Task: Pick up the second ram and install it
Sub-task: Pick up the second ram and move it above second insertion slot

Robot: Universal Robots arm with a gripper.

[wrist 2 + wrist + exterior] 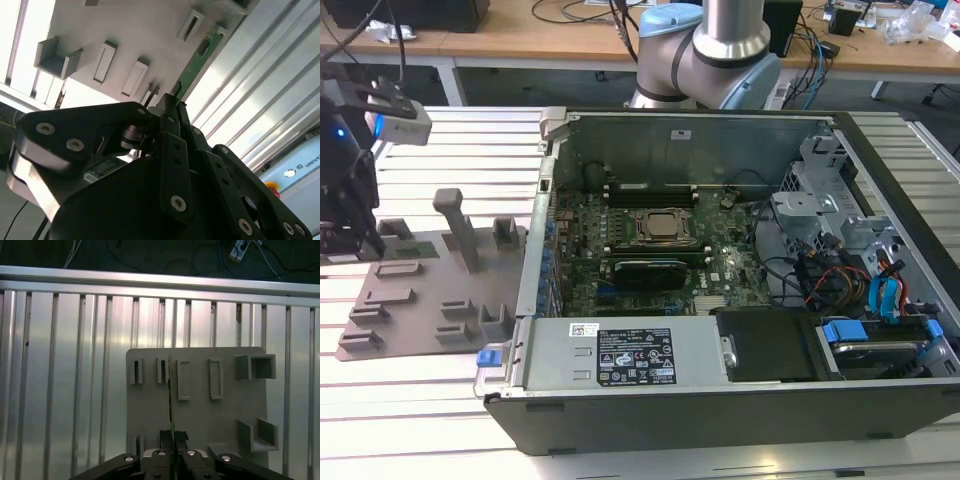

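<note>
**Desk:** Where is the stick lying from the hand right now?

**Me:** I'm seeing the hand point(173, 439) pinching the second ram point(170, 400) near the middle of its length. The fingers point(169, 125) are pressing together on its two flat sides. The stick is standing on its thin edge, and its long axis is running roughly level, across the line of the hand.

**Desk:** And where is that on the holder?

**Me:** It's sitting over the grey plate point(200, 420), near the plate's corner at the exterior view's left, with its far end reaching toward the slots along the plate's edge. It is lifted clear. The plate is resting on the slatted surface point(75, 390), and the open computer case point(720, 390) is lying well apart, toward the exterior view's right.
</note>
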